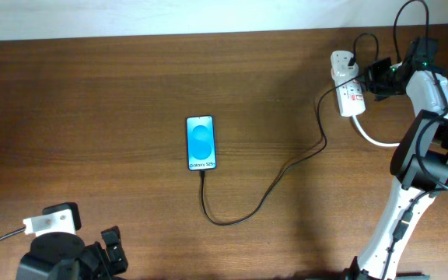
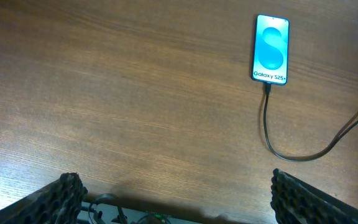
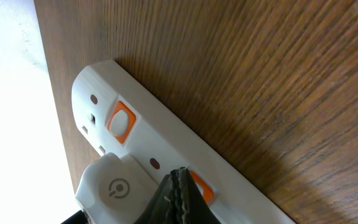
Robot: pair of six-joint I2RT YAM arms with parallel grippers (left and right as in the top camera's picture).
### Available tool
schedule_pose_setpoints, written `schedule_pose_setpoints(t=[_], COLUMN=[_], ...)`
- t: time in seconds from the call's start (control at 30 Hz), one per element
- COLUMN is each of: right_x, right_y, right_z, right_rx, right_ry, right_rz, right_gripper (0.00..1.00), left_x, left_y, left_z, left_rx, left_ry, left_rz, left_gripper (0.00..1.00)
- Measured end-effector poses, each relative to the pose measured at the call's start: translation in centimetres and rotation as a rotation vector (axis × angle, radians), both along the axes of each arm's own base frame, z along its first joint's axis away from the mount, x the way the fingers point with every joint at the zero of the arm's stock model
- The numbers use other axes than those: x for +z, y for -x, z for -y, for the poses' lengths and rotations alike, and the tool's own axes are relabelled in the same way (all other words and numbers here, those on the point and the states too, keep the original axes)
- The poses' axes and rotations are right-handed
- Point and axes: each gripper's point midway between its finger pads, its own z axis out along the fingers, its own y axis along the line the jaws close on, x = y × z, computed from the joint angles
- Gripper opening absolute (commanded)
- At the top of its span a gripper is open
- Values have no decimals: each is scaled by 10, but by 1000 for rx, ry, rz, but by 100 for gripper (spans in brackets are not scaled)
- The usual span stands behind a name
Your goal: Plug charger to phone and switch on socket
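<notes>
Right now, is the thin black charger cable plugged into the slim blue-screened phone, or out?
Plugged in, it appears: the thin black charger cable meets the slim blue-screened phone at its bottom edge, no gap visible.

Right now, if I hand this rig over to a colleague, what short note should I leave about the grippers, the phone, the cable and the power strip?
Left gripper: open, holding nothing, above the brown wooden table, well apart from the phone.
Right gripper: shut, tips at an orange switch on the white elongated power strip, beside the white adapter.
Slim blue-screen smartphone: flat, mid-table.
Done: thin black charger cable meets the phone's bottom edge and looks plugged in.
Left: confirm the switch is on; its position cannot be told.
</notes>
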Motion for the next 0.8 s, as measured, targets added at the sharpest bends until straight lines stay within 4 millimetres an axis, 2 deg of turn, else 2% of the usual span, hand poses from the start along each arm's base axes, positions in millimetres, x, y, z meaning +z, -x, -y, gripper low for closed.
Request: schedule_pose_setpoints(t=[0.23,0.8], right_x=[-1,-5], right_y=[4,3], right_z=[-2,-1], right_rx=[4,10], right_ry=[10,183], right_rz=[-26,-73], right_gripper=[4,4], left_x=[0,0], left_y=[0,0], left_z=[0,0], left_rx=[0,0], left_ry=[0,0], left_rz=[0,0], left_gripper=[99,99])
